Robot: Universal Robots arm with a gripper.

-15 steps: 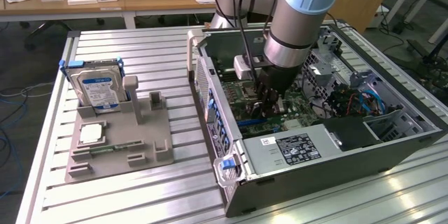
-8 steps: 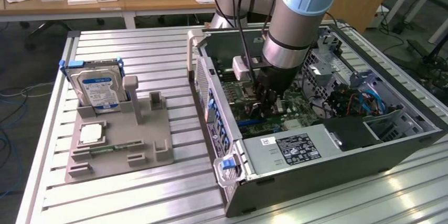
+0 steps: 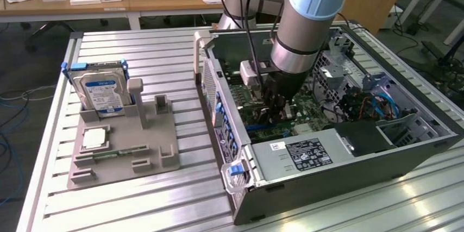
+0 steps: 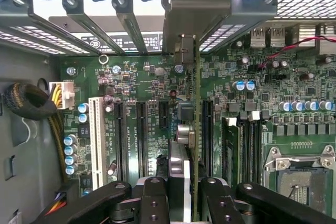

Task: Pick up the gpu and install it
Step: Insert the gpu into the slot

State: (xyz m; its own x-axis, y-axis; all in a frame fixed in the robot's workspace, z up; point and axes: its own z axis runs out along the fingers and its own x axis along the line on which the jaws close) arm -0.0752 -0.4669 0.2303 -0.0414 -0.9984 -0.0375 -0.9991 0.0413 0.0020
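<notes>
My pincer is clamped on the gpu, holding it edge-on just above the motherboard inside the open computer case, so the pick-up looks done while seating it in a slot is left.

Open computer case surrounds the tool; motherboard directly beneath it. Hard drive upright in grey holder, well apart, beside small silver chip.
</notes>
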